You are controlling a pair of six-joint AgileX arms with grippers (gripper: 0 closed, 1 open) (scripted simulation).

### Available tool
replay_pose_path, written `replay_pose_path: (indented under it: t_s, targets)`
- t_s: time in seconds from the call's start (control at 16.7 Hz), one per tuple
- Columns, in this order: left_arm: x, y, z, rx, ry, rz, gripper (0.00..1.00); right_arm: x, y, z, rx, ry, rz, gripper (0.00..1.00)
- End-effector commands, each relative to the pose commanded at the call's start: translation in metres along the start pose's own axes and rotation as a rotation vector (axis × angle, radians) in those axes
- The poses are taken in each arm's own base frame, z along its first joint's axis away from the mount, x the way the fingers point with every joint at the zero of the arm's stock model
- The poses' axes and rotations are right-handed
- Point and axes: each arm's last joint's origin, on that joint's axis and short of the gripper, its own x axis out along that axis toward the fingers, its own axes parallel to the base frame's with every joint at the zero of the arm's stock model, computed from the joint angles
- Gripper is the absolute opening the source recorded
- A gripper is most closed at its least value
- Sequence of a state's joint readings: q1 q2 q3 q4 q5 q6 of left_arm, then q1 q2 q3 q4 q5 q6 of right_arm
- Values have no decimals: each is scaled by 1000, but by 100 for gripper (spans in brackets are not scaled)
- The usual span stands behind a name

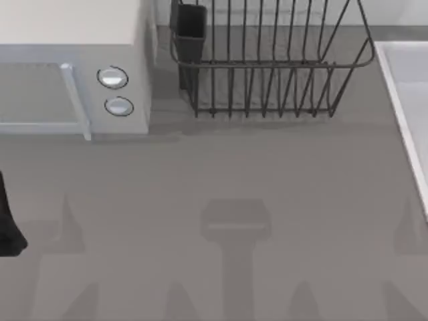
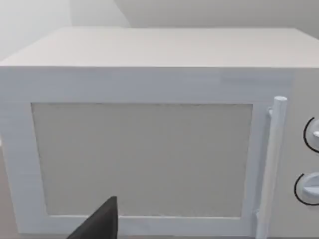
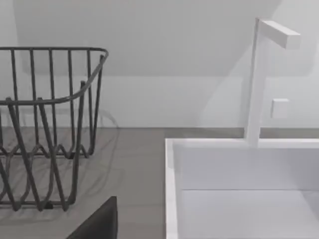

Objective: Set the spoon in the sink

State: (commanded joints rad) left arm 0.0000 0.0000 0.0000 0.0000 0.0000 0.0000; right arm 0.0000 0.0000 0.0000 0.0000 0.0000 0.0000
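A dark finger tip (image 2: pixel 99 221) of the left end effector juts in before the boxy white microwave with two round knobs (image 2: pixel 149 144); whether it is open or closed cannot be told. A like dark tip (image 3: pixel 97 221) of the right end effector hangs over the grey counter (image 1: pixel 221 174), its state likewise unclear. Ahead stands the dark wire dish rack (image 3: pixel 45 124), beside the large pale grey-white sink (image 3: pixel 239 194) at the counter's right edge, with its white faucet (image 3: pixel 259 79).

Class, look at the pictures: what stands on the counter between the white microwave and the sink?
The dark wire dish rack stands between the microwave and the sink, toward the back; the top view shows it.
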Motion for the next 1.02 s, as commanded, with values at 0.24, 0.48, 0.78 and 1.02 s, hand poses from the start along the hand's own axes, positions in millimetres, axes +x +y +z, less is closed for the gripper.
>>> replay_pose_path:
  t_s: [0.24, 0.48, 0.78, 1.02]
  targets:
    - [0, 0, 0, 0, 0, 0, 100, 0, -2, 5, -32, 33, -15, 100]
    - [0, 0, 0, 0, 0, 0, 100, 6, -9, 25, -189, 236, -59, 100]
    - [0, 0, 0, 0, 0, 0, 100, 37, -29, 43, -410, 730, -13, 100]
    - [0, 0, 0, 0, 0, 0, 100, 71, -55, 42, -499, 1133, 153, 100]
